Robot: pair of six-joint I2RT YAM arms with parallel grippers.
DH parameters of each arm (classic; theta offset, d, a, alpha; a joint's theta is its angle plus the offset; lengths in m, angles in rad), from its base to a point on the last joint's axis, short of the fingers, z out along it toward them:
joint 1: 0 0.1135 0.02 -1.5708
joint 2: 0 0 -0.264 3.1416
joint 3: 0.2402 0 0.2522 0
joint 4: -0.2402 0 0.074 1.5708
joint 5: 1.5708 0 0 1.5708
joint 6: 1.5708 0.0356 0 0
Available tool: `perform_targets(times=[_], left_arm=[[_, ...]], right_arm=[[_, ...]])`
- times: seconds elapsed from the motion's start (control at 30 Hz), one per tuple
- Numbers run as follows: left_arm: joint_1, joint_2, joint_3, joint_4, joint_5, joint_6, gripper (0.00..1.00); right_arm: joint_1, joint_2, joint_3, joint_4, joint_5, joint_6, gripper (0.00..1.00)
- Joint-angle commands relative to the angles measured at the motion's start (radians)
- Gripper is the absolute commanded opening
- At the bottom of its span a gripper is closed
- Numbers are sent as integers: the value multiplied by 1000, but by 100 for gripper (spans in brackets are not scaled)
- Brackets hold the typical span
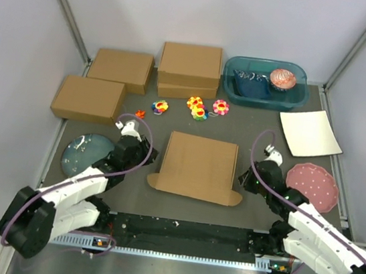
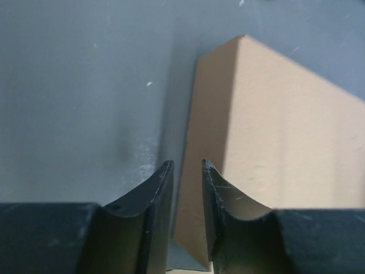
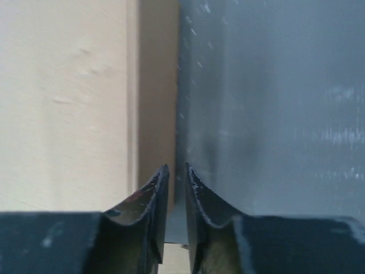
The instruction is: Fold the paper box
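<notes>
Left gripper and right gripper, both narrowly parted, apparently holding nothing, flank the paper box at its 2 sides.

The paper box lies at the middle of the dark surface, a flat brown panel facing up and a rounded tab sticking out at each near corner. The left tool sits just beside it at 9 o'clock and the right tool at 3 o'clock; whether either touches it cannot be told from here. From 10 to 12 o'clock lie four closed cardboard boxes, two of them stacked. A teal bin at 1 o'clock holds a pink bowl. A white square sheet lies at 2 o'clock, a pink plate at 3, a blue-grey plate at 9, and flower toys at 12
</notes>
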Motion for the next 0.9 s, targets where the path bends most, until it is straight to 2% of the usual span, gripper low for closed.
perform_targets(times=[0.0, 0.03, 0.3, 0.63, 0.87], left_arm=[[13, 80, -25, 116, 51, 0, 27], [13, 93, -26, 136, 62, 2, 22], [13, 151, -25, 209, 161, 5, 14], [13, 136, -71, 215, 218, -1, 9], [13, 125, -91, 225, 260, 2, 8]], right_arm=[[-7, -1, -74, 67, -26, 54, 10], [-9, 0, -79, 90, -33, 59, 4], [-7, 83, -81, 193, -77, 67, 0], [-7, 60, -100, 242, -105, 80, 0], [1, 26, -91, 213, -120, 83, 0]])
